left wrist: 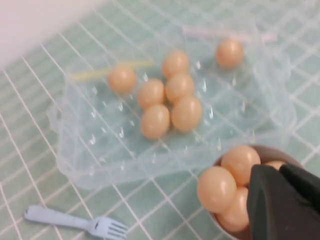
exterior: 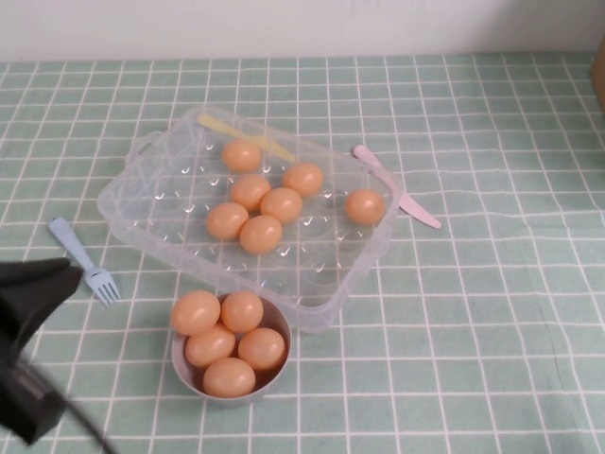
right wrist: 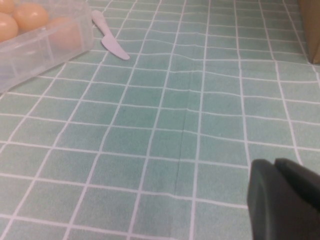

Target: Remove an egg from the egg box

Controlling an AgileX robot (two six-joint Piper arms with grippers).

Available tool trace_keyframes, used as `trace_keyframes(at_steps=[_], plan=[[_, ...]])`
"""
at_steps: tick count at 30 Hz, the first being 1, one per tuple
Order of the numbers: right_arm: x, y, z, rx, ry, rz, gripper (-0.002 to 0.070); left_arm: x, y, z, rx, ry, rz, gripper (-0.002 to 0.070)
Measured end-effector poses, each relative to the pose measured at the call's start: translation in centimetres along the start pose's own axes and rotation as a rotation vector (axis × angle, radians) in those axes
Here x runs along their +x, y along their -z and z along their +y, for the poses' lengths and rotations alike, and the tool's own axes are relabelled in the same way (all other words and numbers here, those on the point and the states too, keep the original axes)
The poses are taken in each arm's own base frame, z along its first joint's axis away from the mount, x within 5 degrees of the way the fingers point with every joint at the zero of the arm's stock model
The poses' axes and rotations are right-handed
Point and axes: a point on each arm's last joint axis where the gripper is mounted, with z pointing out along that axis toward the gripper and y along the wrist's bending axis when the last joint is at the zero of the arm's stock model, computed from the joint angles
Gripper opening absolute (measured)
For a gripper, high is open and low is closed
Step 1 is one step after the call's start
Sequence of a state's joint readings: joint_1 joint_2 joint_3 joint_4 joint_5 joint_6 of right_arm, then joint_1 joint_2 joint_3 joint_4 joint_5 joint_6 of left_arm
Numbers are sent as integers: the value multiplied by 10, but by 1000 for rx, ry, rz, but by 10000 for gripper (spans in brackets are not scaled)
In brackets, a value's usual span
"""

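The clear plastic egg box (exterior: pixel 350 274) lies at the middle of the table with several orange-tan eggs (exterior: pixel 261 234) in its cups. It also shows in the left wrist view (left wrist: pixel 90 150) with the eggs (left wrist: pixel 186 113). My left gripper (exterior: pixel 68 276) is shut and empty at the near left, apart from the box. In the left wrist view the left gripper (left wrist: pixel 277 170) hides part of the grey bowl (left wrist: pixel 280 152). My right gripper (right wrist: pixel 274 165) is shut and empty over bare cloth, far to the right of the box (right wrist: pixel 45 47); it is out of the high view.
A small grey bowl (exterior: pixel 274 374) with several eggs stands just in front of the box. A blue fork (exterior: pixel 85 260) lies left of the box, a pink knife (exterior: pixel 397 189) at its right, a yellow utensil (exterior: pixel 246 135) at its far rim. A brown object (right wrist: pixel 310 30) is at the far right.
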State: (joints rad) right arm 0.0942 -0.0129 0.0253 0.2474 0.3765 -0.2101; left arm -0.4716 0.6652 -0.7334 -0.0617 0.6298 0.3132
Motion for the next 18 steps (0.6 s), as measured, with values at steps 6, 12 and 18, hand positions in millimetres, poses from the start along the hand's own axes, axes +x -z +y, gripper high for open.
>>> trace_keyframes(at_steps=[6, 12, 18], plan=[[0, 0, 0, 0, 0, 0, -17, 34, 14, -10, -20, 27, -85, -1], [0, 0, 0, 0, 0, 0, -17, 48, 10, -12, -32, 28, -59, -2], [0, 0, 0, 0, 0, 0, -17, 47, 8, -11, -48, 90, -145, -2]])
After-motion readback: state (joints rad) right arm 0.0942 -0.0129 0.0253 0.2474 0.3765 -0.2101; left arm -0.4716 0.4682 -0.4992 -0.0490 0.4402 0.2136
